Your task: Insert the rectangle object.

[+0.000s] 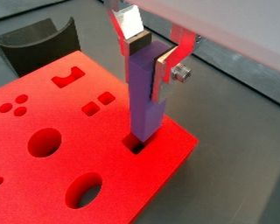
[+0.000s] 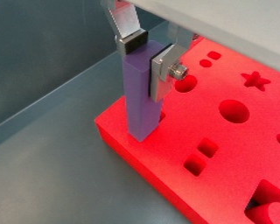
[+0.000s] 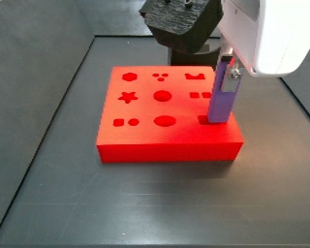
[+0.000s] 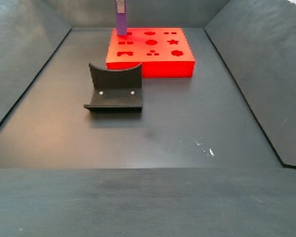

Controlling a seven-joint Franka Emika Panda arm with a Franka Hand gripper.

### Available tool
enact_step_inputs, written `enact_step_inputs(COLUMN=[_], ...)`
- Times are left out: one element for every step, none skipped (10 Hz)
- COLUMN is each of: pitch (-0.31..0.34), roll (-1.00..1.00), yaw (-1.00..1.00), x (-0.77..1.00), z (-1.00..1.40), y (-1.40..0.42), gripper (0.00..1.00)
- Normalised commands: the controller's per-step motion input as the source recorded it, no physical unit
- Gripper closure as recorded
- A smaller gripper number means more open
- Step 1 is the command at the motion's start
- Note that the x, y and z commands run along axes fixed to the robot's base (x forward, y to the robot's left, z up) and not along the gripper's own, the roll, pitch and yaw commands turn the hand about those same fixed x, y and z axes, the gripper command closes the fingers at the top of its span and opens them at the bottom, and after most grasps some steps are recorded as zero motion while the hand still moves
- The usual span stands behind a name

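The rectangle object, a purple bar [image 1: 146, 105], stands upright with its lower end just above a slot near the corner of the red block [image 1: 119, 153]. It shows in both wrist views [image 2: 140, 96] and both side views [image 3: 221, 97] [image 4: 121, 14]. My gripper [image 1: 152, 52] is above the block, its silver fingers [image 1: 168, 66] closed on the bar's upper end, one on each side. The same grip shows in a wrist view [image 2: 149, 52] and a side view [image 3: 227, 66]. The bar is not in the slot yet.
The red block [image 3: 158, 140] has several shaped holes: circles, a star, squares, ovals. A dark grey curved holder [image 4: 114, 90] stands on the floor in front of the block, also in a wrist view [image 1: 38, 39]. Dark walls surround the floor.
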Motion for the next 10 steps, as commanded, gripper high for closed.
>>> enact_step_inputs(pitch=[0.194,0.144,0.080,0.040,0.026,0.037,0.057,0.040,0.037,0.041], roll=[0.16,0.17,0.12,0.09,0.10,0.12,0.12,0.00,0.02,0.02], yaw=[-0.05,-0.13,-0.06,0.00,0.00,0.00,0.00,0.00,0.00,0.00], x=[-0.11,-0.20,-0.08,0.03,0.05,0.00,-0.01,0.00,0.00,0.00], z=[0.08,0.01,0.00,0.00,-0.08,-0.19,-0.18,-0.02,-0.04,-0.05], y=[0.00,-0.03,-0.17,-0.28,-0.11,0.00,0.02,0.13,0.08,0.11], gripper=[1.00,1.00,1.00,1.00,1.00,1.00,1.00,1.00,1.00,1.00])
